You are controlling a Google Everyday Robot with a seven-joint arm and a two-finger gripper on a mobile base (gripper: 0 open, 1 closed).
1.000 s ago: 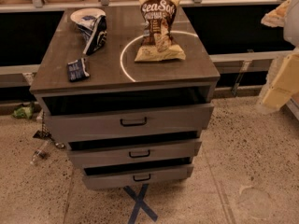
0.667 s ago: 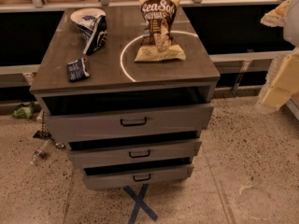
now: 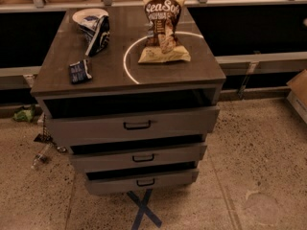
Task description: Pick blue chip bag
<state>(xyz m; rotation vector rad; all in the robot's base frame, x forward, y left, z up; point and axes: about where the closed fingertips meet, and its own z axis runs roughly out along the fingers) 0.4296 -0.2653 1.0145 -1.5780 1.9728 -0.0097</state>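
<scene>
The blue chip bag (image 3: pixel 96 29), crumpled navy and white foil, lies at the back left of the grey cabinet top (image 3: pixel 115 73). A tall brown-and-cream Sea Salt chip bag (image 3: pixel 162 30) stands at the back centre-right, inside a white ring marked on the top. A small flat dark-blue packet (image 3: pixel 79 71) lies near the left front edge. My gripper is out of view, and no part of the arm shows.
The cabinet has three drawers, each pulled slightly open, the top one (image 3: pixel 136 125) furthest. A blue tape X (image 3: pixel 144 209) marks the floor in front. Litter (image 3: pixel 24 114) lies on the floor at left. A brown box edge (image 3: pixel 300 95) shows at right.
The pale arm part that stood at the right edge has left the view. The bags, packet and cabinet have not moved.
</scene>
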